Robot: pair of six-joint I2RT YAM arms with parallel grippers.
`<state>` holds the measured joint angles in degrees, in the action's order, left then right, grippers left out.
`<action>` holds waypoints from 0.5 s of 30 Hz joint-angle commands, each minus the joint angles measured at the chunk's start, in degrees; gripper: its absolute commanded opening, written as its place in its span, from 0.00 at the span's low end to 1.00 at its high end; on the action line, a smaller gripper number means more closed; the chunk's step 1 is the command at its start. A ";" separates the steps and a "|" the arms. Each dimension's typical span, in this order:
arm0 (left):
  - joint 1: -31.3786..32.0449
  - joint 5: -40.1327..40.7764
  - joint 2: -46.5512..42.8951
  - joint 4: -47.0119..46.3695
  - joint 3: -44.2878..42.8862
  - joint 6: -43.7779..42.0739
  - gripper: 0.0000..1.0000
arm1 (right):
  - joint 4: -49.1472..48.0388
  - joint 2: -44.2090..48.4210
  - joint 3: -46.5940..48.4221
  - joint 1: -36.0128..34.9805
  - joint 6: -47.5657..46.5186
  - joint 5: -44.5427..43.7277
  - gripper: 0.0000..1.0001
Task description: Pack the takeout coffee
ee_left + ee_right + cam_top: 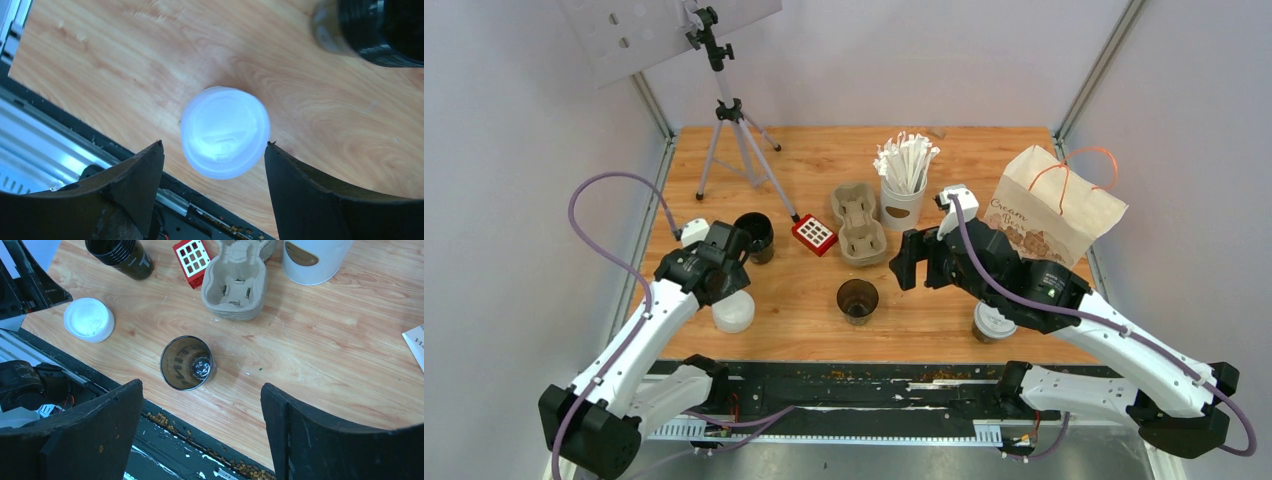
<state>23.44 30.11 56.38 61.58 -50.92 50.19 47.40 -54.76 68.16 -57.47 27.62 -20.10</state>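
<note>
White lids [225, 132] at lower left lie between the spread fingers of the left end effector [215, 143], probably to cap the bare brown cup [857, 300] at centre. Also apart, the right end effector [201, 385] hovers over that cup. The lidded cup [992, 322] stands lower right.

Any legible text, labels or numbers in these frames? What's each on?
"Cream": script on the paper bag; the line below it is too small to read.
"T": white letter on the dark cup stack; nothing more is readable there.
Oval label on the white cup: too blurred to read.
Lettering on the open brown cup: not legible.
</note>
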 commanded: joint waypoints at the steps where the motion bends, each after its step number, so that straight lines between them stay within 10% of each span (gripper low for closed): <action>1: -3.15 0.70 -1.13 1.40 2.93 6.87 0.78 | -3.53 -0.80 -0.37 -0.23 0.67 0.76 0.87; 15: -6.21 -0.65 -1.97 -3.62 11.60 12.08 0.42 | -4.24 -6.00 0.58 -0.21 -2.00 2.05 0.87</action>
<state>17.72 28.77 55.20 60.40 -40.23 58.72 45.06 -59.75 67.83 -57.47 26.87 -19.07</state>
